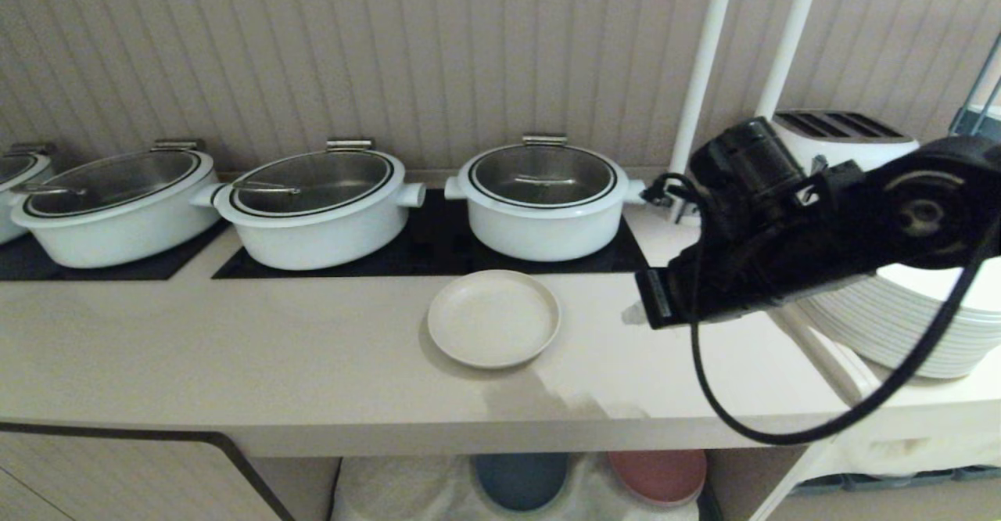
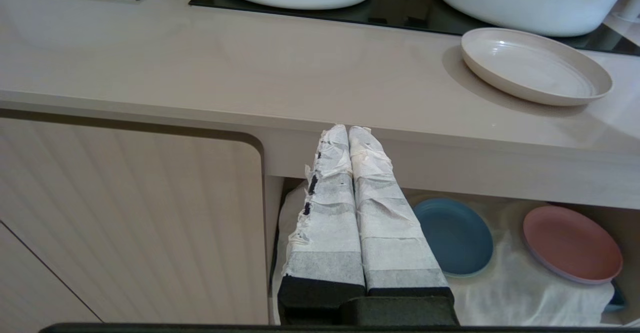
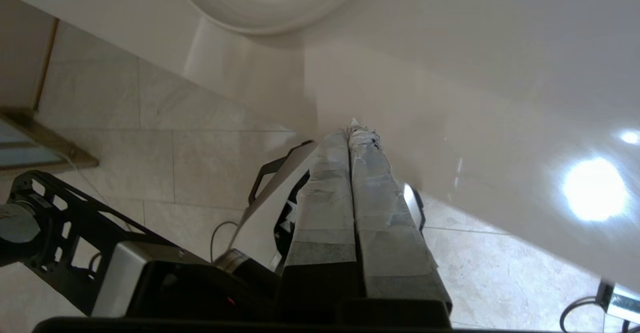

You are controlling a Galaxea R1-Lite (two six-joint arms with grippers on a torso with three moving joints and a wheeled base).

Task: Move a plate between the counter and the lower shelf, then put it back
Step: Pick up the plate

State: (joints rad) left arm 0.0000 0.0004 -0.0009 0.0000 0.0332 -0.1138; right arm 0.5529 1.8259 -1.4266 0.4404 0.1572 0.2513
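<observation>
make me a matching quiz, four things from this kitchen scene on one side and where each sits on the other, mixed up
Things:
1. cream plate
2. blue plate
3. pots
4. white plate stack

Places:
A. on the black panels
B. on the cloth in the lower shelf
C. on the side ledge, behind the right arm
D. on bare counter, in front of the pots

Pairs: 1-D, 2-B, 3-A, 4-C

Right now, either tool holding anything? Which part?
Nothing held. Right tool is shut empty above the counter; left tool shut empty too. The plate lies free on the counter.
</observation>
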